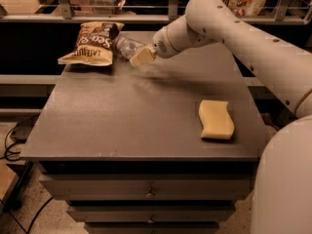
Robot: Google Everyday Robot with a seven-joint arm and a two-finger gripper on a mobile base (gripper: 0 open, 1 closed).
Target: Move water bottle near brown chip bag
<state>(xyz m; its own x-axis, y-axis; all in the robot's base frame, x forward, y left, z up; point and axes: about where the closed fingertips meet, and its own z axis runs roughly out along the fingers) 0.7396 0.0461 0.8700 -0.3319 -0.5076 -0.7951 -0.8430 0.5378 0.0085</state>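
Observation:
The brown chip bag [92, 43] lies at the table's far left corner, dark brown with white lettering and a tan lower band. The water bottle [126, 46], small and clear, lies tilted just right of the bag, almost touching it, low over the table. My gripper [142, 57] reaches in from the right, and its tan fingers [144, 55] are open at the bottle's right end. The bottle's right end is hidden by the fingers.
A yellow wavy sponge [216, 119] lies on the grey table [126, 126] at the right, near the front edge. My white arm [243, 33] spans the far right of the table. A rail and shelves stand behind the table.

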